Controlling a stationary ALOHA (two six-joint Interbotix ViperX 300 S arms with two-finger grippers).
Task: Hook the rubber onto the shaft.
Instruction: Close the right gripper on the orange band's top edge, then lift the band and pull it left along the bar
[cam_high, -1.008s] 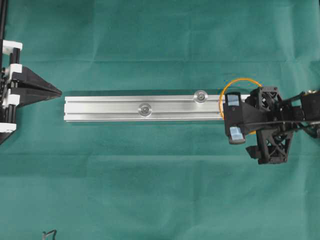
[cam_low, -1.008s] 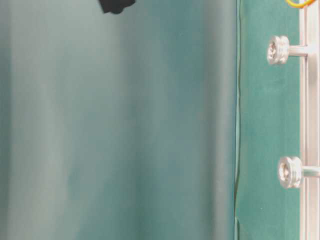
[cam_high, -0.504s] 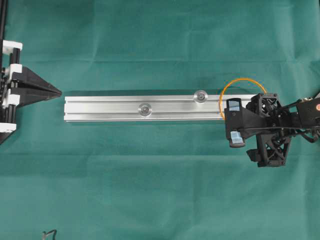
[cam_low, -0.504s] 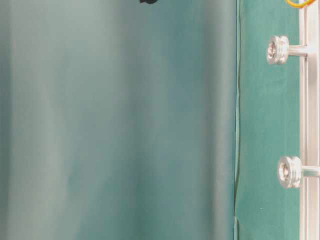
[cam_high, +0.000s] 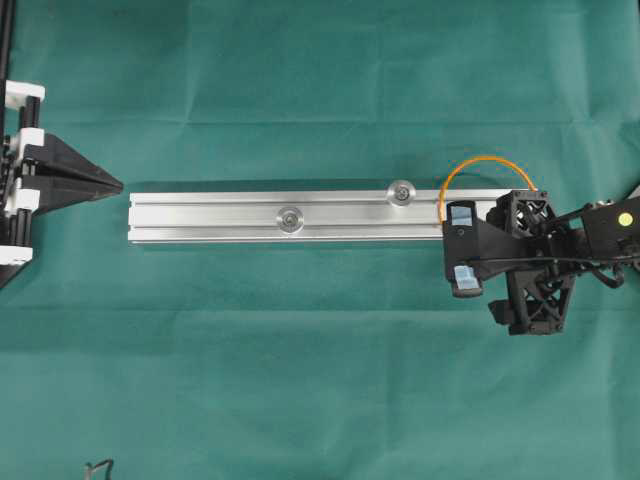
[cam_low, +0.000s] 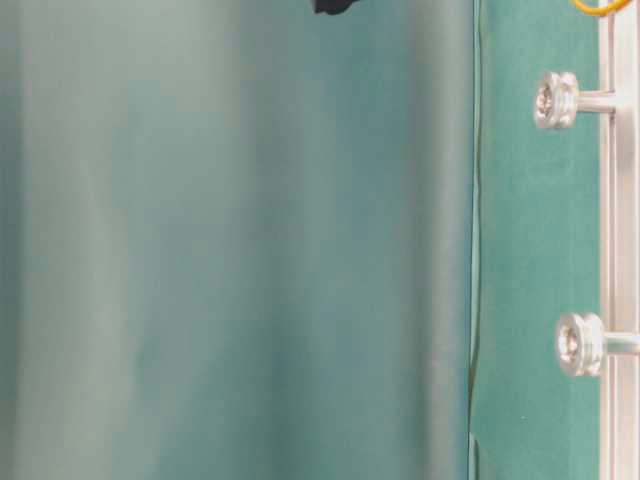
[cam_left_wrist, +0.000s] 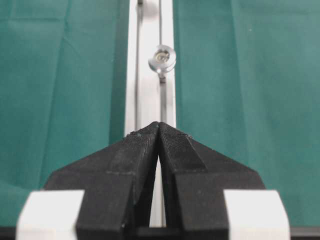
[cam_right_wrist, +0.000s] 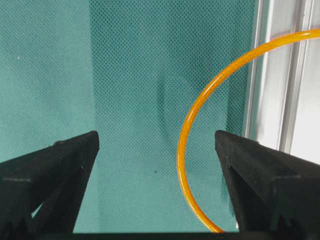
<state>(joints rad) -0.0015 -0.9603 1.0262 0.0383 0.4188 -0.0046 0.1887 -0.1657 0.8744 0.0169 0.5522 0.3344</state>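
The rubber (cam_high: 484, 159) is a thin orange loop lying flat, partly on the right end of the aluminium rail (cam_high: 220, 215) and partly on the green cloth. Two grooved metal shafts (cam_high: 401, 192) (cam_high: 291, 217) stand up from the rail; the loop is on neither. My right gripper (cam_high: 463, 248) hovers open at the rail's right end. In the right wrist view the rubber (cam_right_wrist: 181, 150) curves between its fingers, nearer the right finger (cam_right_wrist: 265, 170), untouched. My left gripper (cam_high: 105, 184) is shut and empty, just off the rail's left end, pointing along it (cam_left_wrist: 159, 123).
Green cloth covers the table all around the rail. A small dark wire piece (cam_high: 98, 466) lies at the front left edge. The table-level view shows both shafts (cam_low: 556, 100) (cam_low: 578, 344) sticking out sideways and a bit of the rubber (cam_low: 600, 8) at the top.
My right gripper has come down a little toward the table, still open. The rubber and the left gripper have not moved.
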